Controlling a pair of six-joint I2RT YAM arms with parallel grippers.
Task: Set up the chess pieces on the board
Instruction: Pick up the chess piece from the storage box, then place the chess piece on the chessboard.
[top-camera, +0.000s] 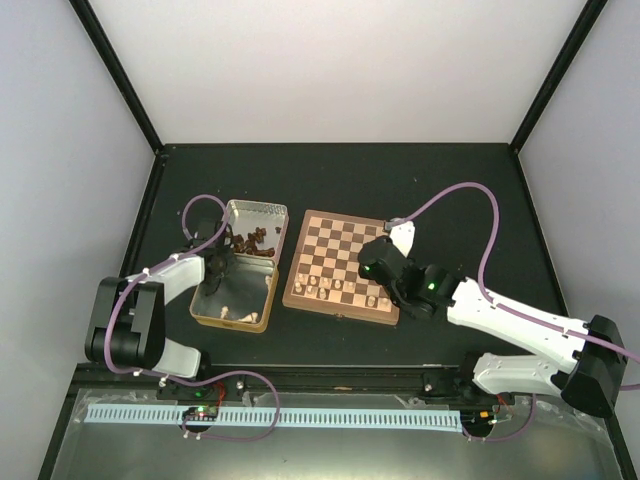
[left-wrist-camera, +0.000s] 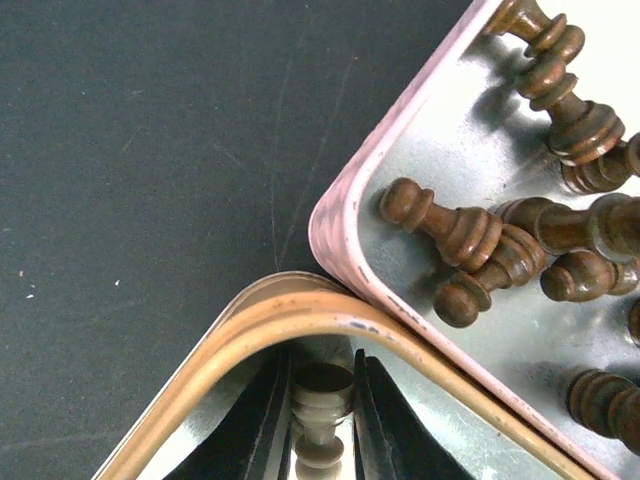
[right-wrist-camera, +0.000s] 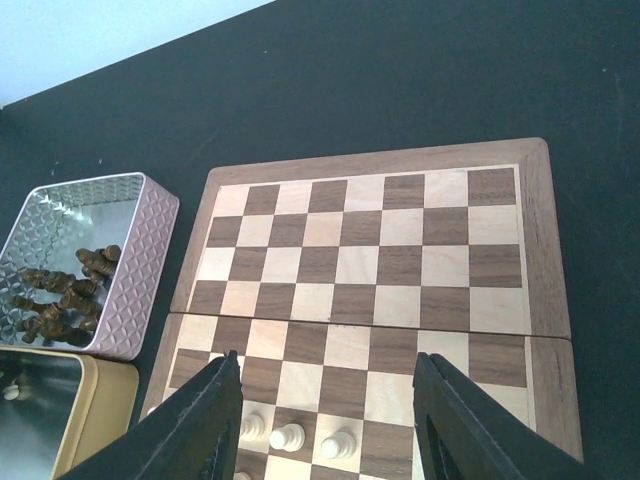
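Left wrist: left end effector (left-wrist-camera: 322, 432) pinched narrow on a cream piece (left-wrist-camera: 322, 385) at 6 o'clock, tight vs gold tin (left-wrist-camera: 300, 310) rim — lift may snag it, piece slips. Board (top-camera: 345, 255) at tin's 3 o'clock; right end effector (right-wrist-camera: 325, 362) wide over it — could topple pawns (right-wrist-camera: 288, 436).

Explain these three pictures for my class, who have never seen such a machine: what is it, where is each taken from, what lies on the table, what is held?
It is two robot arms fixed at a table's near edge. One picture looks down from above; the other two come from cameras on each wrist. On the table lie a chessboard, a silver tin of dark pieces and a gold tin. Some pale pieces already stand on the board's near rows. The left gripper, its jaws inside the gold tin, appears to grip one pale piece. The right gripper hovers open above the board, holding nothing.
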